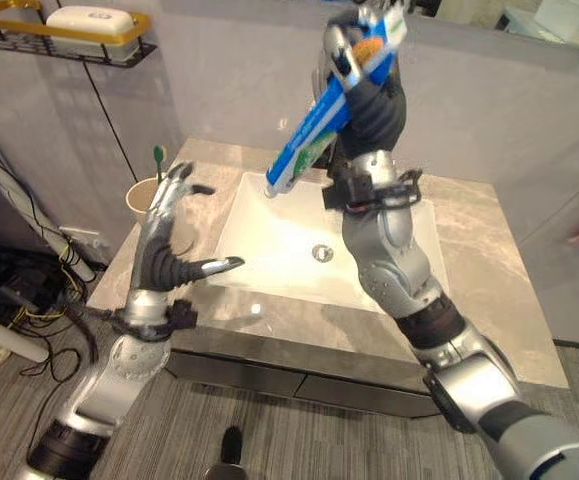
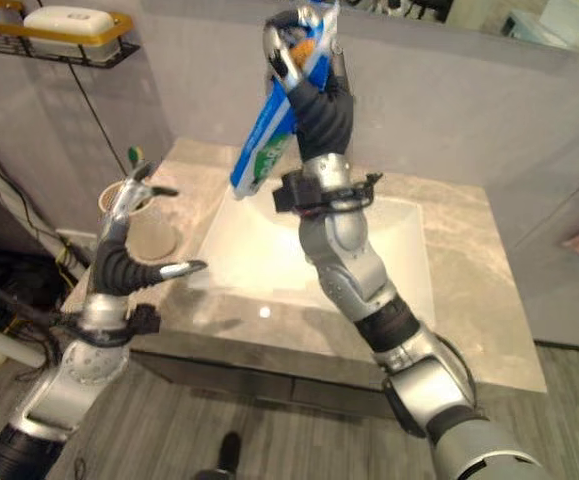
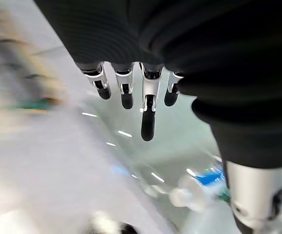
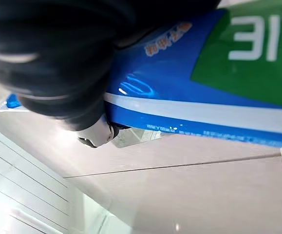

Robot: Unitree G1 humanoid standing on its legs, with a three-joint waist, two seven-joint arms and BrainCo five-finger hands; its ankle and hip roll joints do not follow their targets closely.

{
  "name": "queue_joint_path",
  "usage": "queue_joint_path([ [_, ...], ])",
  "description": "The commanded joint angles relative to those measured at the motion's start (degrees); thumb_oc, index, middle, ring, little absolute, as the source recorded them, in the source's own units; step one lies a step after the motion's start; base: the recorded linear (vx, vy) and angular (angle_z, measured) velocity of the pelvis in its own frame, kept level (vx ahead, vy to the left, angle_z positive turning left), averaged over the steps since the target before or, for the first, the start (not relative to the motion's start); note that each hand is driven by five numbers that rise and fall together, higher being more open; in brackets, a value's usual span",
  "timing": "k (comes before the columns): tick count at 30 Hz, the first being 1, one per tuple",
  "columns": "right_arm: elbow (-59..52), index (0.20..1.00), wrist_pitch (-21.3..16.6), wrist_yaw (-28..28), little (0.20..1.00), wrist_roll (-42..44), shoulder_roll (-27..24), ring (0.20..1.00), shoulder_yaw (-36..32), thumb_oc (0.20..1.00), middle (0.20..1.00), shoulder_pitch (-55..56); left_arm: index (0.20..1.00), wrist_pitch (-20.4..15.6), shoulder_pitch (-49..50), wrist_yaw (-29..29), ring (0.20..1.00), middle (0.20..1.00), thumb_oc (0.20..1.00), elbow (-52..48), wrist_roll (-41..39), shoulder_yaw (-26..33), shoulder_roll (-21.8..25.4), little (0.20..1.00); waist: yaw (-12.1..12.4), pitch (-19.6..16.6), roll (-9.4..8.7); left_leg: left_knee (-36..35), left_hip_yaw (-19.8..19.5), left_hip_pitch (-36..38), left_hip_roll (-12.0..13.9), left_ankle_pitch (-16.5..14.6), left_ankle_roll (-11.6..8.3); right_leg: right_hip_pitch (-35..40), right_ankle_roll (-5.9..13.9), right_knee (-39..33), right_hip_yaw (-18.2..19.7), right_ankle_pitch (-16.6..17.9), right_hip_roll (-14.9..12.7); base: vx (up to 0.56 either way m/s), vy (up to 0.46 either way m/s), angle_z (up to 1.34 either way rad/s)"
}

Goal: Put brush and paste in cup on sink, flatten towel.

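Toothpaste tube [image 1: 324, 125] clenched in right robot hand [image 1: 364, 45]; L robot hand [image 1: 174, 215] spread nr cup [image 1: 141, 198].

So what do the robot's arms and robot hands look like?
Both arms are shiny silver-grey with dark bands at the joints. Each robot hand, left and right, has silver fingers with dark tips, and a dark ribbed cover over its back and wrist.

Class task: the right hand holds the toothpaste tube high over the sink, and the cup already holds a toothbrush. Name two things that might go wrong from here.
1. The right hand grips the toothpaste tube near its upper end, cap hanging down; it may slip and drop into the sink.
2. The cup is small, already holds the toothbrush, and the open left hand hovers beside it; the long tube might miss the cup or tip it.
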Motion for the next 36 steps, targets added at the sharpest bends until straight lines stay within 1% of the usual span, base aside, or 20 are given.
queue_joint_path([
  [1,3.98,0.2,-2.52,-1.8,0.2,-3.6,-4.43,0.2,-1.75,0.2,0.2,-14.38,1.0,-4.69,2.75,-11.34,1.0,1.0,1.0,0.07,-14.45,-3.06,7.68,1.0,3.6,-1.38,-1.3,0.41,-1.14,1.3,-1.66,-4.63,0.94,-3.06,2.78,-0.01,-0.69,8.03,-5.41,0.05,0.025,0.18],
  [2,4.1,0.2,-2.58,-1.77,0.2,-3.57,-4.41,0.2,-1.76,0.2,0.2,-14.53,1.0,-4.72,2.69,-11.44,1.0,1.0,1.0,0.09,-14.57,-2.98,7.71,1.0,3.54,-1.37,-1.34,0.41,-1.16,1.08,-1.7,-4.35,0.99,-3.26,2.76,-0.01,-0.69,8.24,-5.44,0.04,0.023,0.33],
  [3,5.59,0.2,-2.72,-2.42,0.2,-4.39,-5.65,0.2,-1.69,0.2,0.2,-16.58,1.0,-4.23,4.69,-14.63,1.0,1.0,1.0,1.96,-15.84,-3.75,11.42,1.0,4.58,-0.96,-1.05,0.41,-2.04,0.22,-2.1,-4.08,1.08,-3.37,2.97,-0.01,-1.34,8.48,-5.54,-0.01,0.012,0.34],
  [4,5.71,0.2,-2.76,-2.42,0.2,-4.38,-5.64,0.2,-1.78,0.2,0.2,-16.7,1.0,-4.32,4.59,-14.74,1.0,1.0,1.0,2.06,-15.96,-3.75,11.53,1.0,4.55,-0.95,-1.15,0.41,-2.1,0.16,-2.12,-4.07,1.09,-3.39,2.98,-0.01,-1.41,8.48,-5.56,0.01,0.024,0.33],
  [5,6.86,0.2,-2.6,-2.44,0.2,-4.85,-5.85,0.2,-1.4,0.2,0.2,-17.61,1.0,-4.13,4.76,-15.76,1.0,1.0,1.0,4.09,-14.6,-5.02,13.76,1.0,4.99,-0.63,-1.03,0.41,-2.65,-0.1,-2.32,-3.94,1.08,-3.25,3.12,-0.01,-1.76,8.57,-5.59,0.05,0.027,0.34],
  [6,8.7,0.2,-2.45,-3.49,0.2,-5.36,-4.96,0.2,-1.18,0.2,0.2,-19.23,1.0,-2.7,5.38,-16.5,1.0,1.0,1.0,9.66,-13.97,-6.52,15.61,1.0,5.9,-0.45,-0.9,0.41,-3.48,-0.5,-2.69,-4.06,1.05,-2.79,3.31,-0.01,-2.6,8.98,-5.82,0.04,0.031,0.35],
  [7,8.74,0.2,-2.47,-3.5,0.2,-5.38,-5.02,0.2,-1.18,0.2,0.2,-19.31,1.0,-2.82,5.13,-16.48,1.0,1.0,1.0,9.87,-13.96,-6.68,15.57,1.0,5.85,-0.44,-0.9,0.41,-3.56,-0.73,-2.76,-3.76,1.11,-2.96,3.3,-0.01,-2.67,9.19,-5.86,0.04,0.008,0.33],
  [9,8.01,0.2,-2.16,-3.41,0.2,-6.01,-5.82,0.2,-1.32,0.2,0.2,-19.58,1.0,-1.33,6.2,-18.92,1.0,1.0,1.0,14.21,-18.14,-6.88,15.59,1.0,6.33,-0.27,-0.6,0.41,-4.67,-1.72,-3.27,-3.51,1.21,-2.96,3.5,-0.01,-3.52,9.63,-6.04,0.02,0.024,0.25],
  [10,8.98,0.2,-1.26,-3.22,0.2,-7.63,-5.54,0.2,-0.73,0.2,0.2,-20.81,1.0,0.09,7.91,-22.56,1.0,1.0,1.0,16.81,-21.44,-7.65,16.01,1.0,6.85,-0.11,-0.15,0.41,-5.61,-2.16,-3.99,-3.46,1.48,-2.67,3.61,-0.01,-4.27,9.86,-6.24,0.05,0.067,0.41],
  [12,10.71,0.2,-0.86,-3.41,0.2,-8.34,-4.34,0.2,-0.62,0.2,0.2,-21.89,1.0,0.88,9.51,-25.56,1.0,1.0,1.0,17.35,-23.55,-8.47,16.96,1.0,7.46,0.11,0.03,0.41,-6.29,-2.52,-4.74,-3.65,1.86,-2.57,3.97,-0.01,-4.84,10.68,-6.62,0.06,0.081,0.39],
  [14,10.39,0.2,-0.11,-3.04,0.2,-9.43,-4.31,0.2,0.03,0.2,0.2,-22.16,1.0,2.03,11.24,-25.85,1.0,1.0,1.0,19.28,-25.98,-7.39,15.41,1.0,8.15,0.26,0.0,0.41,-6.98,-3.12,-5.36,-3.61,2.04,-2.52,4.16,-0.01,-5.43,11.11,-6.93,0.05,0.069,0.13],
  [15,9.95,0.2,0.13,-2.99,0.2,-9.64,-4.67,0.2,0.22,0.2,0.2,-21.98,1.0,2.1,11.38,-26.2,1.0,1.0,1.0,19.21,-26.36,-7.21,15.18,1.0,8.1,0.24,0.0,0.41,-7.11,-3.23,-5.53,-3.61,2.09,-2.48,4.19,-0.01,-5.59,11.19,-6.98,0.04,0.036,0.09],
  [20,10.42,0.2,2.15,-1.35,0.2,-9.98,-3.67,0.2,2.46,0.2,0.2,-20.04,1.0,2.78,11.73,-26.11,1.0,1.0,1.0,19.96,-26.0,-6.71,13.87,1.0,8.34,0.51,-0.4,0.41,-7.44,-3.67,-5.95,-3.73,2.36,-2.61,4.43,-0.01,-5.88,12.01,-7.41,0.02,0.03,0.11],
  [24,12.79,0.2,2.52,-1.32,0.2,-11.61,-2.37,0.2,3.22,0.2,0.2,-20.76,1.0,2.33,11.78,-25.61,1.0,1.0,1.0,19.51,-24.77,-5.82,13.54,1.0,9.06,1.06,-1.04,0.41,-7.59,-4.03,-6.02,-3.84,2.5,-2.99,4.47,-0.01,-5.76,12.31,-7.36,0.0,0.0,0.0],
  [30,13.37,0.2,3.02,-2.01,0.2,-12.97,-3.42,0.2,2.97,0.2,0.2,-20.65,1.0,2.18,12.03,-25.33,1.0,1.0,1.0,19.27,-24.63,-5.13,12.97,1.0,9.54,1.88,-1.35,0.41,-7.98,-5.12,-5.88,-3.48,2.28,-3.61,4.54,-0.01,-5.78,12.31,-7.24,-0.01,0.004,-0.03],
  [32,15.12,0.2,2.97,-2.35,0.2,-12.94,-2.7,0.2,3.05,0.2,0.2,-21.22,1.0,2.15,12.01,-25.01,1.0,1.0,1.0,19.27,-24.58,-5.24,12.68,1.0,9.71,2.07,-1.53,0.41,-7.96,-5.18,-5.85,-3.57,2.34,-3.85,4.44,-0.01,-5.78,12.24,-7.17,0.0,0.0,0.0],
  [36,15.24,0.2,3.0,-2.41,0.2,-12.93,-1.84,0.2,3.24,0.2,0.2,-21.13,1.0,2.25,11.9,-24.65,1.0,1.0,1.0,19.35,-24.25,-5.35,12.32,1.0,9.81,2.29,-1.51,0.41,-7.84,-5.25,-5.86,-3.62,2.4,-4.14,4.44,-0.01,-5.64,12.31,-7.14,0.0,0.0,0.0],
])
